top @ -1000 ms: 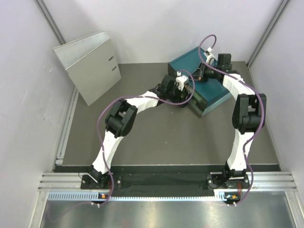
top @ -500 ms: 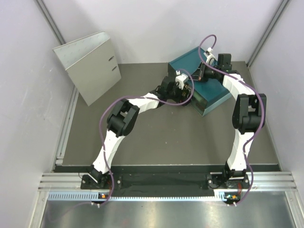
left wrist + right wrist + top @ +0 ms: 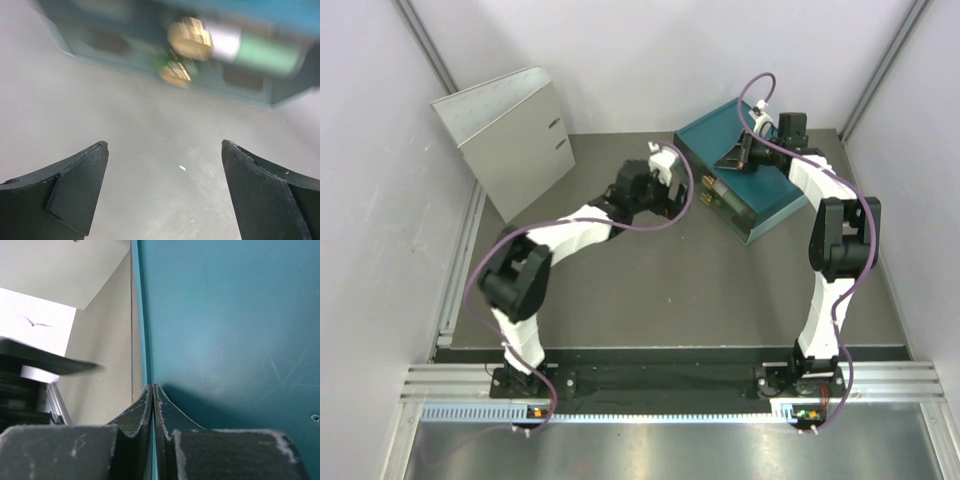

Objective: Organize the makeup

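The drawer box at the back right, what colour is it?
The drawer box is teal, clearest in the right wrist view.

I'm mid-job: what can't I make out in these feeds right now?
- Left wrist view: makeup at the teal drawer box's front is blurred; item count unclear.
- Top view: those items are too small to identify.
- Right wrist view: the shut right hand fills the bottom; box cut off by edges.

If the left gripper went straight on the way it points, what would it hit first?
Probably the front of the teal drawer box, near the green tube with a white cap and a gold piece. Only bare table lies between; blurred view, so depth is uncertain.
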